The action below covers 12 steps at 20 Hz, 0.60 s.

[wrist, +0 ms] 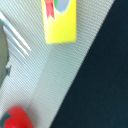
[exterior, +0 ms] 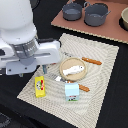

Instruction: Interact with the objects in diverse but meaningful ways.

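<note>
Yellow box (exterior: 39, 86) lies flat on the woven placemat (exterior: 102, 60), just below the tool (exterior: 44, 70) in the exterior view, its long axis running away from the plate (exterior: 63, 65). The tool's jaws are partly apart.

No wording, number or brand is showing clearly enough to read in either view. The yellow rectangular box with a red label (exterior: 40, 86) (wrist: 59, 20) is lying just below the gripper (exterior: 44, 70) in the exterior view, and its label is appearing only as red, green and white patches, too blurred for letters. The small light blue carton with green-red print (exterior: 72, 92) is standing farther toward the exterior view's right of the gripper, and its printing is showing as coloured blotches only, no legible characters.
</note>
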{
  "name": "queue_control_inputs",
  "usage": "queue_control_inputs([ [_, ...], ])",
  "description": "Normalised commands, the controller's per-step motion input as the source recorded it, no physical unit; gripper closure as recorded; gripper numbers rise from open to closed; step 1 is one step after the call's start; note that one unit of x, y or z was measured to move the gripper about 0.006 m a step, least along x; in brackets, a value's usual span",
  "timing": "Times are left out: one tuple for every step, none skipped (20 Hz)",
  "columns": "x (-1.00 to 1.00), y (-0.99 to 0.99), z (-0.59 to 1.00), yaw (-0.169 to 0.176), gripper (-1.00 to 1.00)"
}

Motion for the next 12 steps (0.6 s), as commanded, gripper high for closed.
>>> queue_control_inputs([
  [0.54, -0.24, 0.0, -0.088, -1.0],
  [0.51, -0.24, 0.0, -0.081, -1.0],
  [0.44, -0.3, -0.01, -0.076, -1.0],
  [0.39, -0.35, -0.07, -0.068, -1.0],
  [0.36, -0.34, -0.1, -0.062, -1.0],
  [0.35, -0.34, -0.13, -0.055, -1.0],
  [0.31, -0.35, -0.19, -0.047, -1.0],
  [0.23, -0.41, -0.24, -0.039, -1.0],
  [0.22, -0.39, -0.28, -0.031, -1.0],
  [0.21, -0.36, -0.32, -0.03, -1.0],
  [0.16, -0.35, -0.38, -0.028, -1.0],
  [0.12, -0.33, -0.42, -0.026, -1.0],
])
